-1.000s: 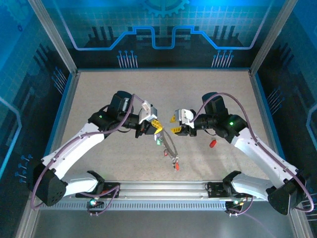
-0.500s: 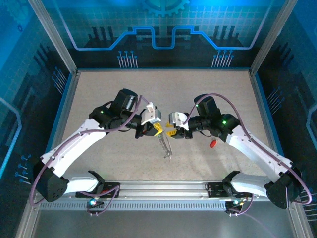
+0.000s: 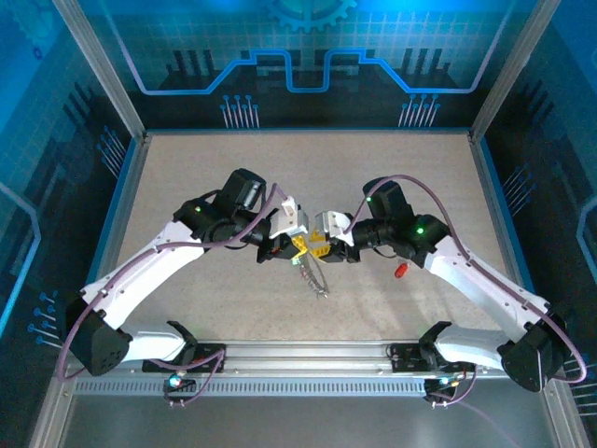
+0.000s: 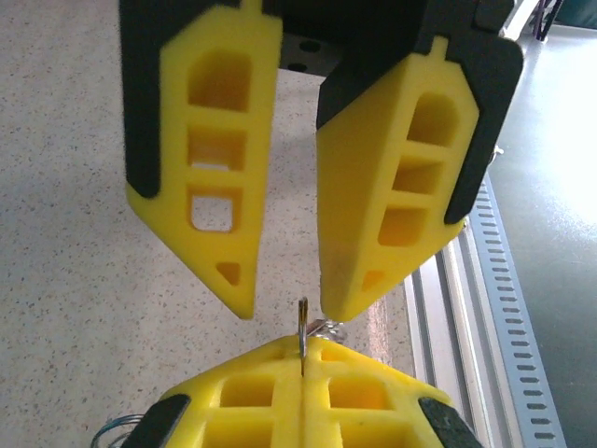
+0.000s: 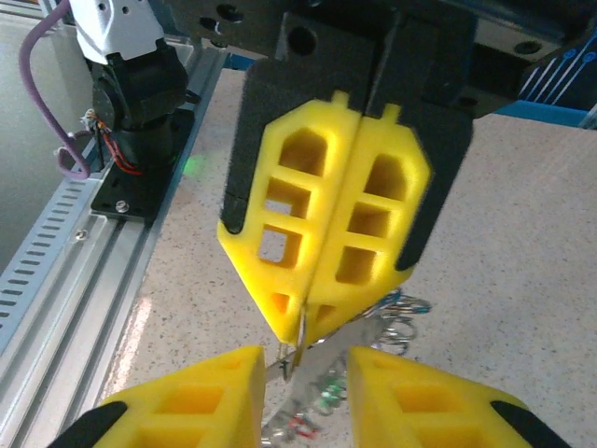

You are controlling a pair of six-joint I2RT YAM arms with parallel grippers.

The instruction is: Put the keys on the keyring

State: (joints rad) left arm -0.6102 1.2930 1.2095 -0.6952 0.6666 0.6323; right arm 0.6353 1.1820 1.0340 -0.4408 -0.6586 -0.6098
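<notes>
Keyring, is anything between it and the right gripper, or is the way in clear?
Nothing visible stands in the way. The left gripper is shut on the keyring, and the ring's free edge sits at the mouth of the right gripper, whose jaws are open on either side of it.

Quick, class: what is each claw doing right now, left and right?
Left claw: closed, pinching the keyring.
Right claw: open, gripping nothing.
</notes>
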